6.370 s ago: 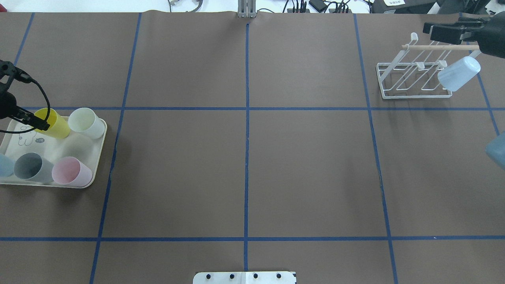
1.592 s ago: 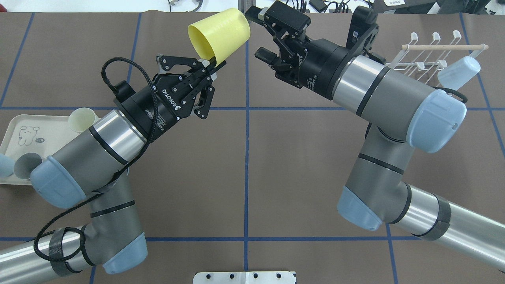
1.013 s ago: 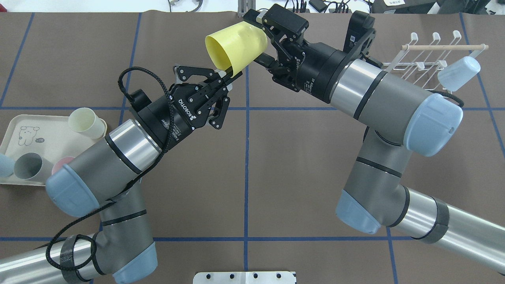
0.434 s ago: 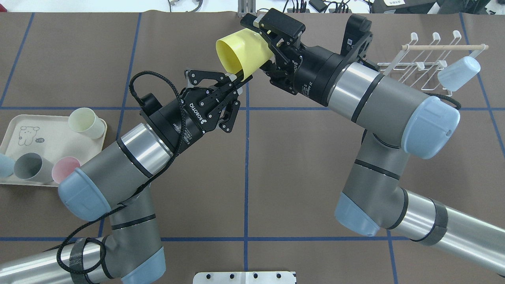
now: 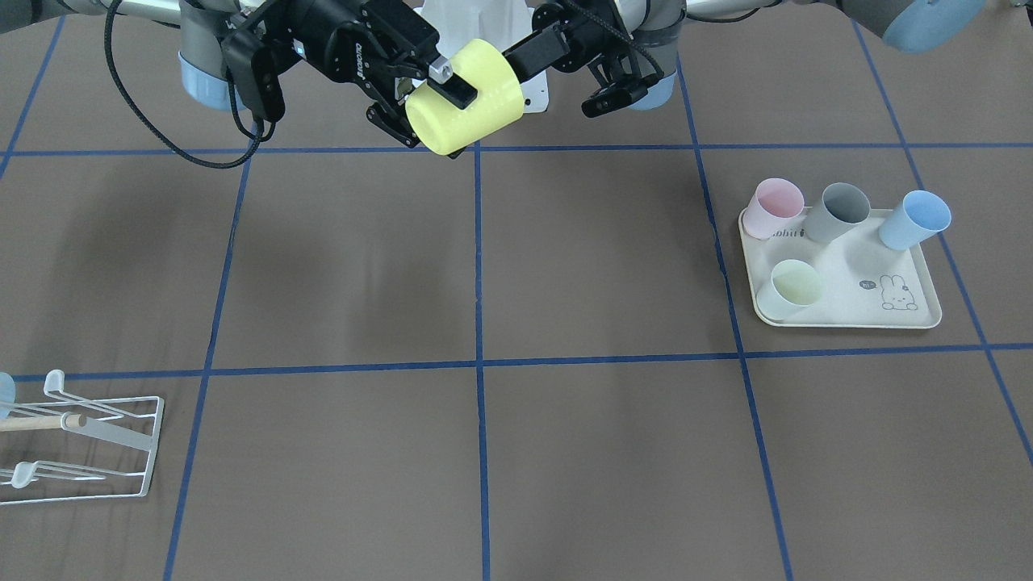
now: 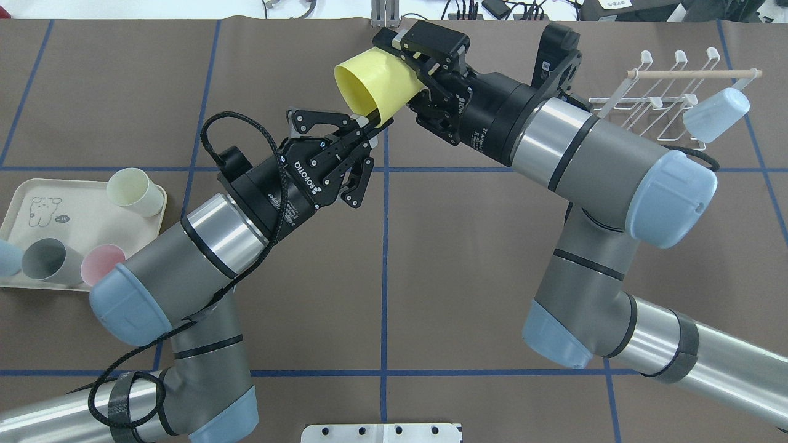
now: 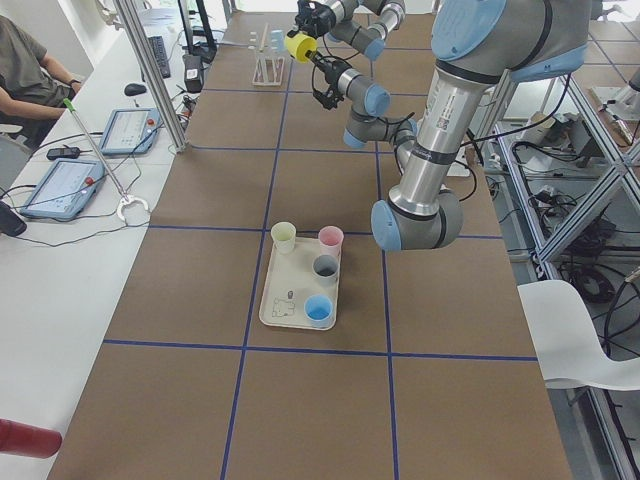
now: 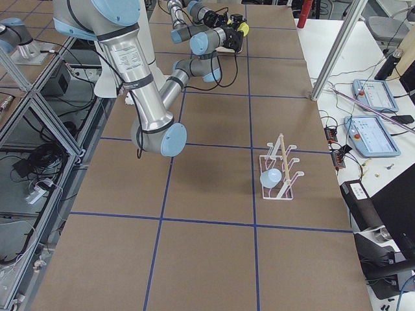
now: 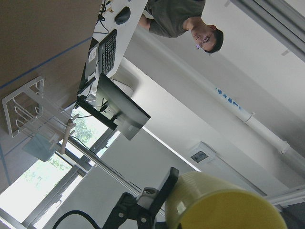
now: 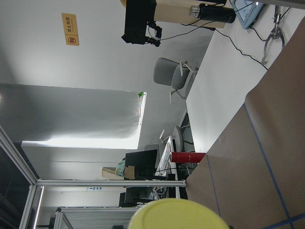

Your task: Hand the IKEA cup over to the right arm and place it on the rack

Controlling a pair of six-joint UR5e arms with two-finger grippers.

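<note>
A yellow cup (image 6: pixel 375 77) hangs in the air over the far middle of the table, lying on its side; it also shows in the front view (image 5: pixel 476 101). My left gripper (image 6: pixel 367 118) is shut on its rim, pinching the wall. My right gripper (image 6: pixel 401 74) reaches in from the right and is closing around the cup's closed end, one finger on each side. In the front view a right finger (image 5: pixel 452 85) lies across the cup. The white wire rack (image 6: pixel 640 104) with a wooden dowel stands at the far right.
A pale blue cup (image 6: pixel 717 114) hangs on the rack's right end. The cream rabbit-print tray (image 6: pixel 74 209) at the left edge holds several cups: cream, grey, pink and blue. Both arms span the middle of the table.
The left arm lifted the yellow cup off the tray and carried it to the far middle. The right gripper left the rack, came around the cup's closed end and is closing on it.
</note>
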